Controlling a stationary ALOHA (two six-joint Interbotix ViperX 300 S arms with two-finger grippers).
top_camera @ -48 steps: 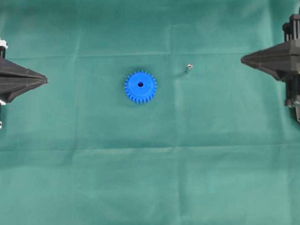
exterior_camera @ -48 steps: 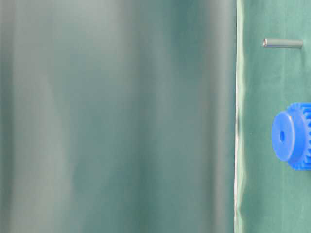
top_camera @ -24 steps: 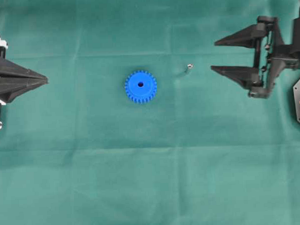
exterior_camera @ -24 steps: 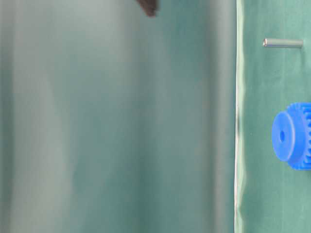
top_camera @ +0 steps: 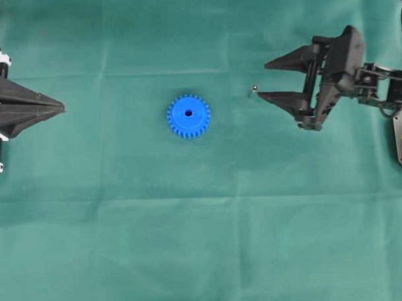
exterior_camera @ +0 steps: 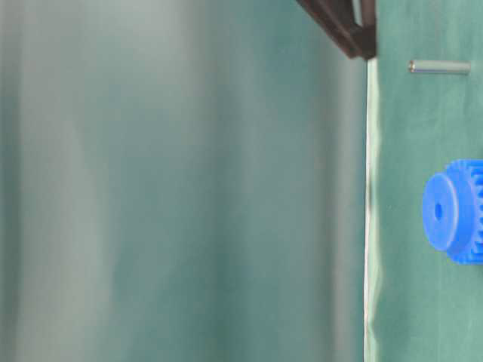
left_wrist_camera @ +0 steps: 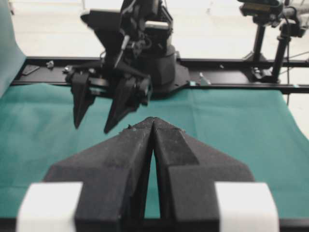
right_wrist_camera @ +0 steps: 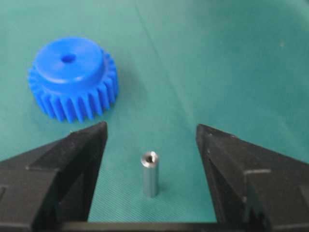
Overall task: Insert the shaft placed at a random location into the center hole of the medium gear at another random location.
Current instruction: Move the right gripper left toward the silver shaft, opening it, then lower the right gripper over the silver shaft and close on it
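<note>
On the green cloth, the small silvery metal shaft [right_wrist_camera: 149,173] stands upright btwn my right gripper's [right_wrist_camera: 150,145] spread jaws, blue toothed plastic gear [right_wrist_camera: 72,79] well beyond. I'd centre, drop lower, squeeze gently w/o tipping it

The shaft [exterior_camera: 439,67] stands apart from the medium gear [exterior_camera: 455,210] on the green cloth [exterior_camera: 423,302], a dark gripper tip [exterior_camera: 349,29] near it.

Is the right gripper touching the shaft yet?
Apart. In the right wrist view the shaft stands upright between the open fingers of the right gripper, with green cloth visible on both sides of it.
</note>
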